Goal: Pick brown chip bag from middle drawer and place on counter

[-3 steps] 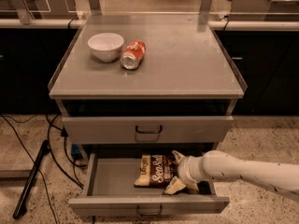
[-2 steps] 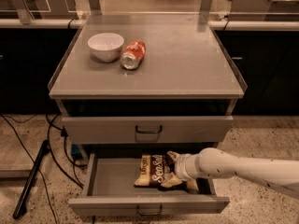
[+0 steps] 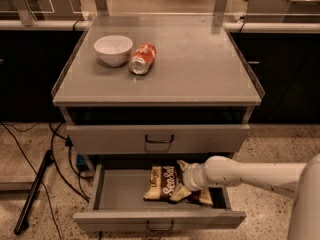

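The brown chip bag (image 3: 161, 184) lies flat in the open middle drawer (image 3: 120, 198), right of centre, its white lettering facing up. My gripper (image 3: 187, 182) reaches in from the right on a white arm (image 3: 250, 174) and sits low over the bag's right part, covering that end. Whether it touches the bag cannot be told. The counter (image 3: 200, 64) is the grey cabinet top above.
A white bowl (image 3: 113, 49) and an orange-red soda can (image 3: 142, 59) lying on its side sit at the counter's back left. The upper drawer front (image 3: 159, 138) is shut. Cables and a dark pole (image 3: 32, 194) lie on the floor at the left.
My gripper has moved a little to the left, further over the bag's right end. The bag, the bowl and the can have not moved.
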Robot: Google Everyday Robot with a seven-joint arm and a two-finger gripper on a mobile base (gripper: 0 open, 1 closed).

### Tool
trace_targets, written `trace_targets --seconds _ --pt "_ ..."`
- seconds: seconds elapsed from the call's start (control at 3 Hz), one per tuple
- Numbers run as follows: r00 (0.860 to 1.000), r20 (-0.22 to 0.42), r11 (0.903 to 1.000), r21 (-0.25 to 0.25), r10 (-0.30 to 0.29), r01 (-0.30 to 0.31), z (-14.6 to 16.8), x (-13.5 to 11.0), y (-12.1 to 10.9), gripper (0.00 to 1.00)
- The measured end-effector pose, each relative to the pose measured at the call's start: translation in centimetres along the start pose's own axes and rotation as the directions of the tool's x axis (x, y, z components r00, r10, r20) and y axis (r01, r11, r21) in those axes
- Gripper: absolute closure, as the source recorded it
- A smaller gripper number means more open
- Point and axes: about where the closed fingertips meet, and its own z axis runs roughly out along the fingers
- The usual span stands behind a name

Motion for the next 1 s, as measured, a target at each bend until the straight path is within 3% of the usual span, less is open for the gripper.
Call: trace_targets --seconds 0.33,0.67,1.0 --pt "0.998 -0.049 0.9993 -0.021 0.029 -0.030 1.3 2.5 0.1 0.18" --pt "0.992 -0.114 0.9968 -0.044 0.061 -0.067 2.4 5.5 0.8 0.34" --pt "0.991 -0.122 0.9968 -0.043 0.062 -0.068 2.3 5.9 0.7 0.56"
